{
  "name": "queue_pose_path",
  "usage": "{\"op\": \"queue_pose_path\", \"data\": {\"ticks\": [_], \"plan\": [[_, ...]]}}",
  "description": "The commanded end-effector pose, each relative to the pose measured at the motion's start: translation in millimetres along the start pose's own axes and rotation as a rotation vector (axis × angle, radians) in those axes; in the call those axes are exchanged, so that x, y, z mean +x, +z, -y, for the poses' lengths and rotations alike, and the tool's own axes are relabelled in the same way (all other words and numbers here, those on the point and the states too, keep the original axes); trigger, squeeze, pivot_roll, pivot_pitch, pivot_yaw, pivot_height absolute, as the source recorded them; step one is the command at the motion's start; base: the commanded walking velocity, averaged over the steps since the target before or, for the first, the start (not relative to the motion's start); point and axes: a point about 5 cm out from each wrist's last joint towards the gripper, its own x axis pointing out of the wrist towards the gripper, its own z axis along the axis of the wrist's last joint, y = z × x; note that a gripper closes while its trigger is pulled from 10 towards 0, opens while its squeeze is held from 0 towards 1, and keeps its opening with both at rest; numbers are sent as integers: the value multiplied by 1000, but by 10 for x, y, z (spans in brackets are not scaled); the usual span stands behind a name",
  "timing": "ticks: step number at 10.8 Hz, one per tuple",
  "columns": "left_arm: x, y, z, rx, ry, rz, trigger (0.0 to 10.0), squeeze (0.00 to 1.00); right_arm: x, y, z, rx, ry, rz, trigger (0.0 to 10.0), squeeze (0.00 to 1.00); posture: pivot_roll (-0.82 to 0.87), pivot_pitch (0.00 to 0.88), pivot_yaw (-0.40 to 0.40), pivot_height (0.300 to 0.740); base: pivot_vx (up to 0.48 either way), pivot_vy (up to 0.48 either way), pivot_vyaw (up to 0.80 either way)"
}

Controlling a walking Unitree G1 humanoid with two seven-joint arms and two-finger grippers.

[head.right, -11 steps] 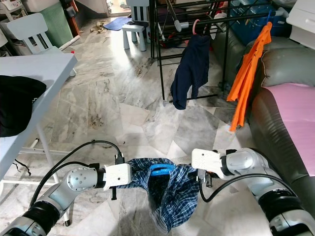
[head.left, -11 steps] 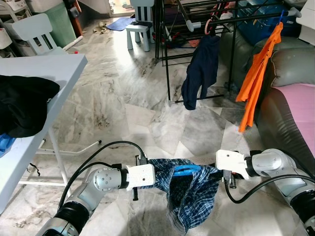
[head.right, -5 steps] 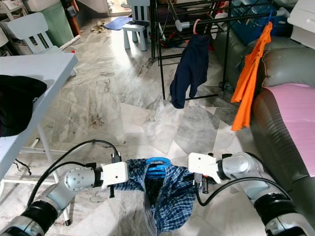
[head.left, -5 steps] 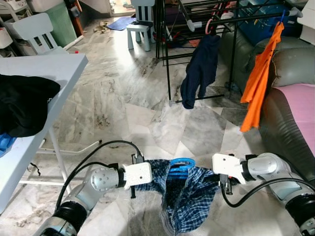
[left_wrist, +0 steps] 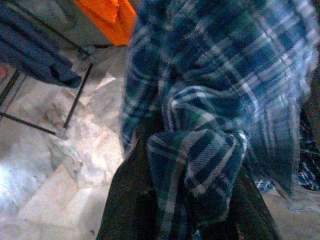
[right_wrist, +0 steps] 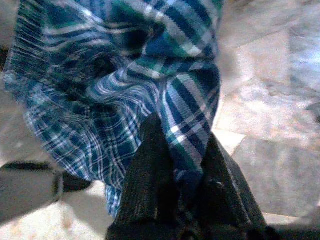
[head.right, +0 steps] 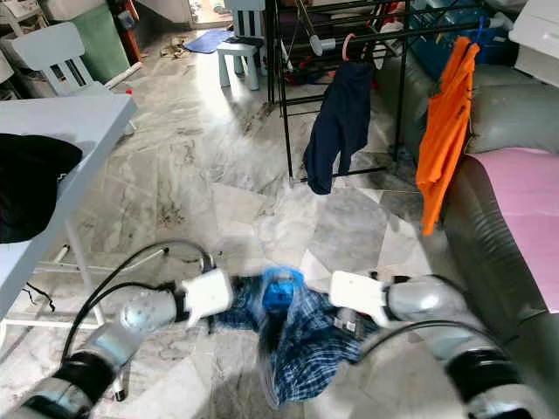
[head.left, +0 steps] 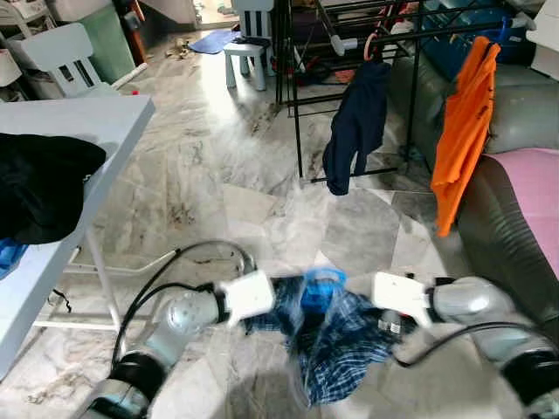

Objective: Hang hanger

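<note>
Plaid shirt [head.left: 336,336] on blue hanger [head.left: 321,286] now held at a steady height; left gripper [left_wrist: 190,200] and right gripper [right_wrist: 187,180] both clamping cloth, rack [head.left: 349,35] well ahead.

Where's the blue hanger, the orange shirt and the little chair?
blue hanger [head.left: 321,284], left eye view, its top curve.
orange shirt [head.left: 463,131], left eye view, middle of the cloth.
little chair [head.left: 247,54], left eye view, its seat.

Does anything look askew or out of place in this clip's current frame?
The plaid shirt sits bunched on its blue hanger, sagging in a lump between the left tool and right tool instead of draping flat. A black garment lies heaped on the white table.
</note>
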Motion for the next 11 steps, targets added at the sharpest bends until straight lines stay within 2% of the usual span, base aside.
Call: {"op": "queue_pose_path", "data": {"ticks": [1,2,4,6,8,10,11], "plan": [[16,87,-83,-86,80,79,10000,1000,62,36,2,17,-42,17,0,0,-118,59,96,740,0,0,0],[-5,81,-44,-35,51,80,10000,1000,170,2,-101,35,-58,7,0,0,-117,58,92,740,0,0,0],[-64,-73,133,44,-80,5,10000,1000,230,-63,-169,63,-91,-22,0,0,-122,55,88,740,0,0,0],[-103,-143,125,68,-77,-36,10000,1000,222,-108,-186,120,-138,-24,0,0,-134,54,83,740,0,0,0],[-96,-125,107,6,-54,-8,10000,1000,313,-127,-291,175,-179,-28,0,0,-133,56,85,740,0,0,0],[-122,-198,101,6,-1,-42,10000,1000,375,-91,-351,246,-214,-7,0,0,-134,52,89,740,0,0,0],[-122,-198,101,6,-1,-42,10000,1000,375,-91,-351,246,-214,-7,0,0,-134,52,89,740,0,0,0]]}}
